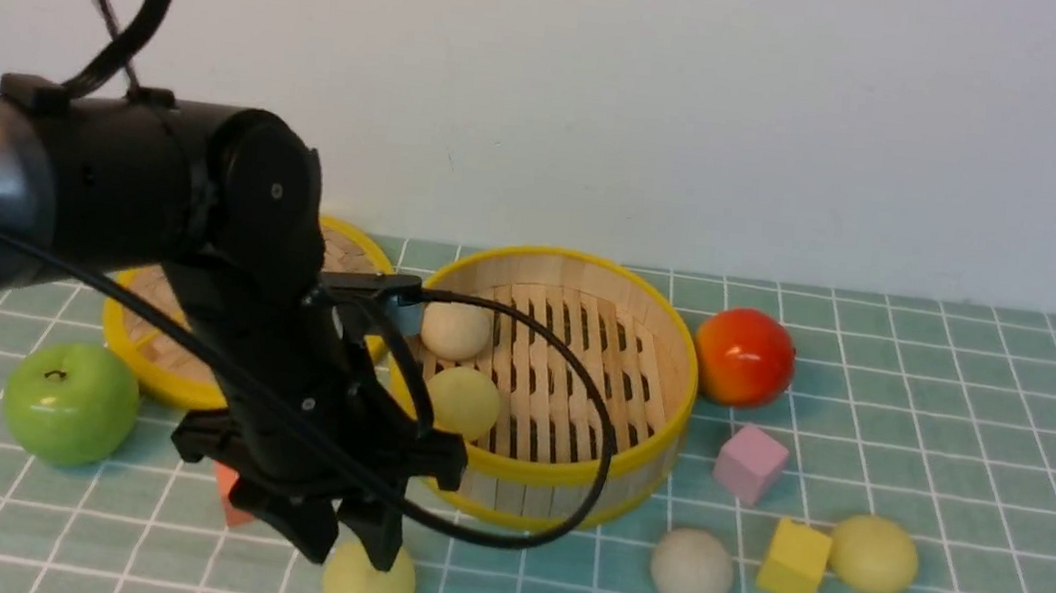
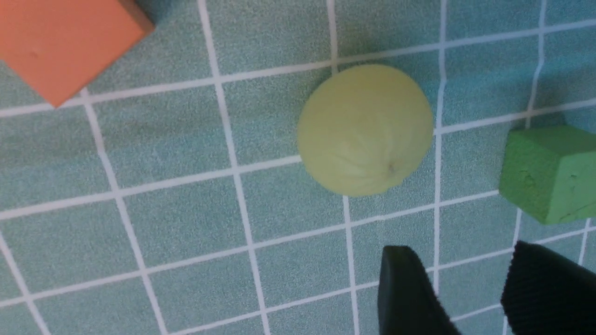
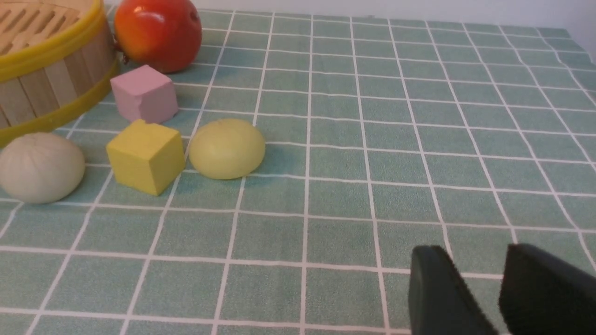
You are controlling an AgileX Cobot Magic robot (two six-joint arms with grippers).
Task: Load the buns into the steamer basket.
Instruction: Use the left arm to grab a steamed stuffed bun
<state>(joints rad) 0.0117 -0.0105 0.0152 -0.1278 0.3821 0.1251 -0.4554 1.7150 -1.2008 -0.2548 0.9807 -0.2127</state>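
The steamer basket (image 1: 567, 470) stands mid-table with an off-white bun (image 1: 455, 330) and a yellow-green bun (image 1: 465, 400) inside. My left gripper (image 1: 352, 542) is open and empty, just above and behind a yellow-green bun (image 1: 368, 587) on the cloth. In the left wrist view that bun (image 2: 365, 129) lies ahead of the gripper (image 2: 465, 265), apart from it. An off-white bun (image 1: 691, 568) and a yellow-green bun (image 1: 874, 554) lie right of the basket. My right gripper (image 3: 475, 265) is open and empty, low over the cloth, far from those buns (image 3: 39, 167) (image 3: 227, 148).
The flat lid (image 1: 151, 331) lies behind my left arm, next to a green apple (image 1: 70, 401). A red apple (image 1: 743, 356), a pink cube (image 1: 749, 463) and a yellow cube (image 1: 794, 561) sit right of the basket. An orange cube (image 2: 60, 42) and a green cube (image 2: 549, 172) flank the near bun.
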